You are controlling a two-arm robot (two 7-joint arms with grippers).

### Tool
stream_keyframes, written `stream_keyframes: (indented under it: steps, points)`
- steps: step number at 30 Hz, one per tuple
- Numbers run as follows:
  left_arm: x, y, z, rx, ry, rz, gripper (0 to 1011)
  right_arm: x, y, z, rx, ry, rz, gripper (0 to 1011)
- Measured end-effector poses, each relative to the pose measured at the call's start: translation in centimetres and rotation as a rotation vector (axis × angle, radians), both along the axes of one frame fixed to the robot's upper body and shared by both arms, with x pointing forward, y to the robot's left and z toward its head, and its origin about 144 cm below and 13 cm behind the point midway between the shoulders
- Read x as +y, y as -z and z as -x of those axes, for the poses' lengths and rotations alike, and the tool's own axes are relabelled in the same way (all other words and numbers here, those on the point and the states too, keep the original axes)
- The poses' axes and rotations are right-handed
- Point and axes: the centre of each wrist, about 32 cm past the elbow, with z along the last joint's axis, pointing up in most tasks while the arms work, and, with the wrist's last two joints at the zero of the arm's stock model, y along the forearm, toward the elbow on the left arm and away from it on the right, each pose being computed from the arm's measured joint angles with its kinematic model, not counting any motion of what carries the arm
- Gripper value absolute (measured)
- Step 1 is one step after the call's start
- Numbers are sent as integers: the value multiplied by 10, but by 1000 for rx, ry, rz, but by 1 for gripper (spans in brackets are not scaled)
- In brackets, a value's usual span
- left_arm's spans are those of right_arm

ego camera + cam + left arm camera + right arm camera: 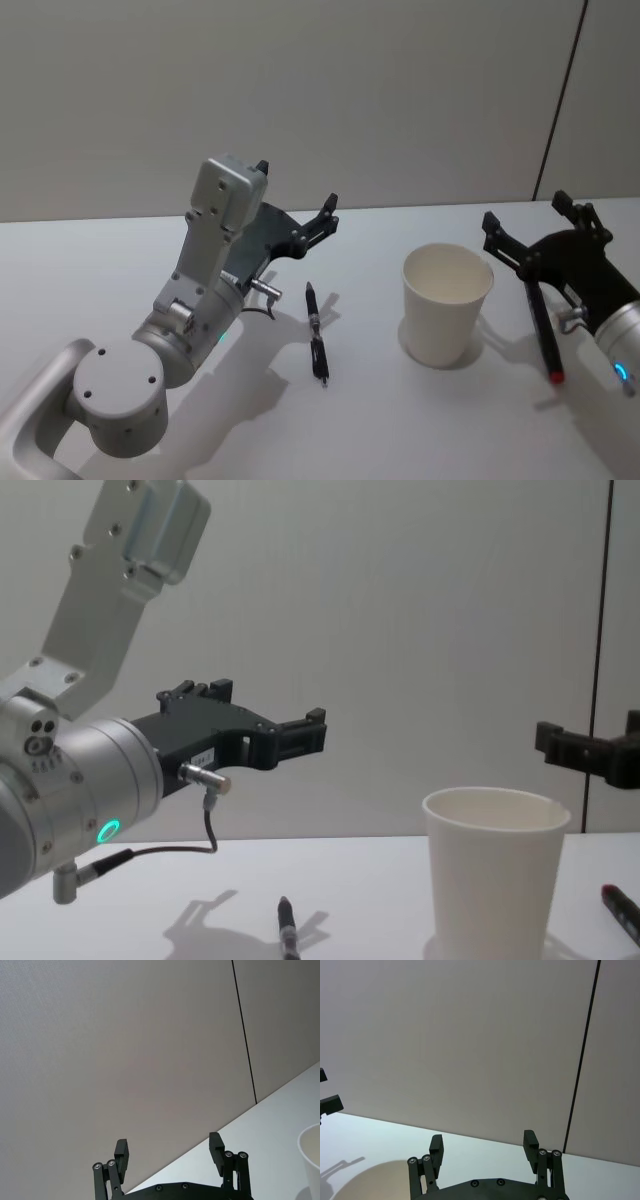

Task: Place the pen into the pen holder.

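A black pen lies flat on the white table, left of the pen holder, a plain white cup standing upright. The chest view shows the pen and the pen holder too. My left gripper hovers open and empty above and behind the pen, well off the table; its fingers hold nothing. My right gripper is open and empty in the air just right of the cup. A second dark pen with a red tip lies on the table below the right gripper.
The white table runs back to a plain grey wall. My left arm's large grey joints fill the near left. The cup's rim shows at the left wrist view's edge.
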Motion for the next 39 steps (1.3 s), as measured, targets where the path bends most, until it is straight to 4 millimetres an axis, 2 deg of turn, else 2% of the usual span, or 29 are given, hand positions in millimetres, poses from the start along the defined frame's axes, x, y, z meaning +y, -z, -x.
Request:
stream_keyframes:
  steps: [13,29,39]
  points:
    - [0,0,0,0,0,0,1001,-5,-27,-20,80,32,-19,1001]
    - [0,0,0,0,0,0,1001,-21,-68,-25,279,164,19,1001]
    - [0,0,0,0,0,0,1001,-16,-74,-30,398,237,125,1001]
